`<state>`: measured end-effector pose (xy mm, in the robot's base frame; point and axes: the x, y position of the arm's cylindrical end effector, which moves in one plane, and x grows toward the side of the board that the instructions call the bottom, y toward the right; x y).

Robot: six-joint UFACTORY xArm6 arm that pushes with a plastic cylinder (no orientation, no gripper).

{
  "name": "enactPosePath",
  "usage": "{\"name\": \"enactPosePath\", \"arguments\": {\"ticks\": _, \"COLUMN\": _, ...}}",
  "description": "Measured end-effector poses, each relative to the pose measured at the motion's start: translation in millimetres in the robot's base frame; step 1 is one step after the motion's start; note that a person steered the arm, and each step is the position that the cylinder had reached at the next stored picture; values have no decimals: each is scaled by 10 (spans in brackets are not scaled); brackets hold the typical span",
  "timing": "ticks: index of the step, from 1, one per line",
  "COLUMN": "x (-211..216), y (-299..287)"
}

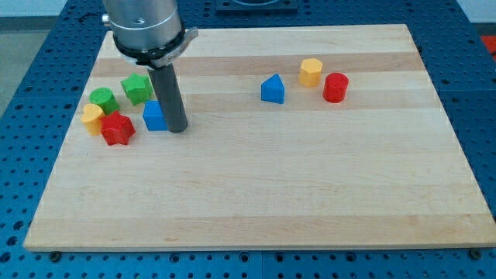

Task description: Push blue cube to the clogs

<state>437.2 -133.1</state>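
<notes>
Counter: pale wooden board on a blue perforated bench, taking up most of the view. Bare through the middle and the view's bottom.

Arm: grey cylindrical housing at the view's top left, dark rod dropping from it. No claw on this rig, so nothing to report as wide, narrow or holding; the rod ends in my tip.

Cluster at the view's left: green star-shaped block, green cylinder, red star-shaped block, yellow block partly behind the red one, shape not clear. These four sit close together, some touching. I take this bunch to be the "clogs", though that reading is a guess.

Blue cube: just to the right of that cluster, near the red star-shaped block and below the green star-shaped block. Small gap to both; not yet joined.

Second group, view's upper right, well apart: blue block with a peaked top, yellow block, red cylinder.

Key relation: my tip stands against the right side of the blue cube, touching or nearly so. The blue cube lies to the left of my tip, and the cluster lies further left on the same line. A leftward push looks right. Task nearly complete. Risk: cube glancing off the red star-shaped block and turning.
</notes>
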Motion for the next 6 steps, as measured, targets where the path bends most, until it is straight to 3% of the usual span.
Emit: {"name": "enactPosePath", "arguments": {"ticks": 6, "x": -244, "y": -248}}
